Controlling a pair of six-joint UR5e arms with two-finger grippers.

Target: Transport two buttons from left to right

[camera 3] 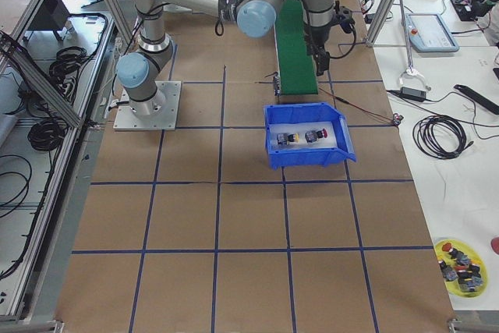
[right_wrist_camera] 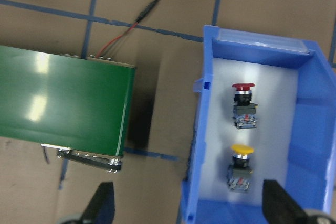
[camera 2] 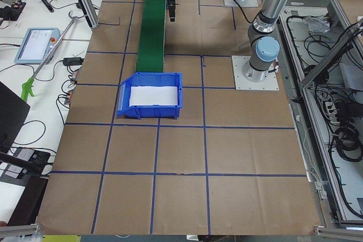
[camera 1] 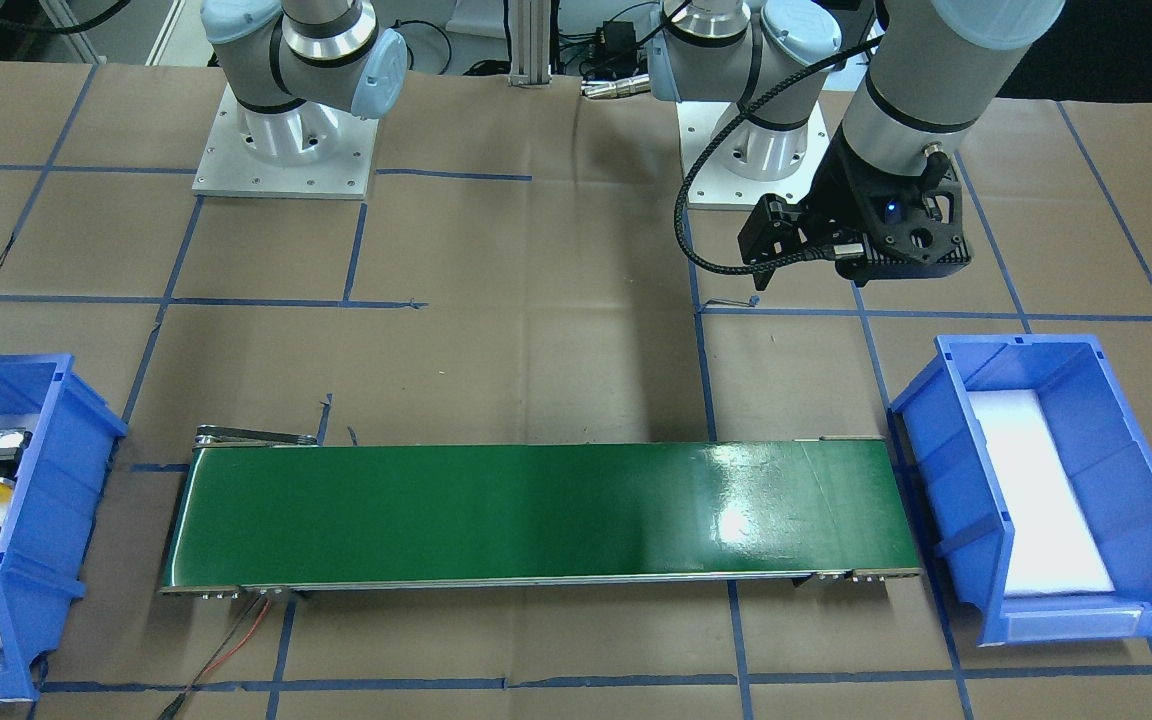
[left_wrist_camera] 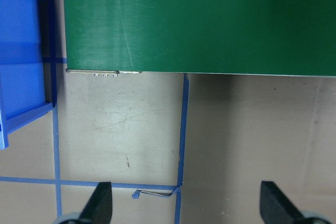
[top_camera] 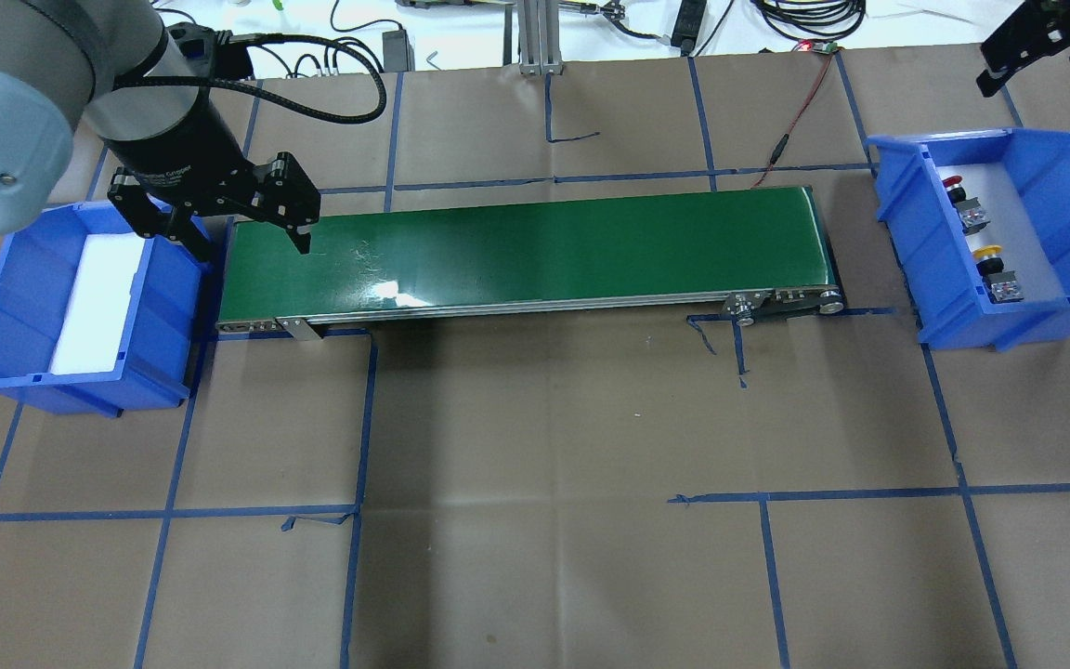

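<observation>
Red-capped button (top_camera: 964, 203) and yellow-capped button (top_camera: 997, 271) lie apart, on sides, in right blue bin (top_camera: 897, 242). Left gripper (top_camera: 252, 243) released, empty, over table by green conveyor belt (top_camera: 544, 251) end beside left blue bin (top_camera: 163, 307). Right gripper (top_camera: 1032, 74) released, empty, raised near right blue bin.

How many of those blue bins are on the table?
2. One blue bin, off the conveyor's left end, holds only a white pad; the other bin, off its right end, holds the red button and yellow button.
</observation>
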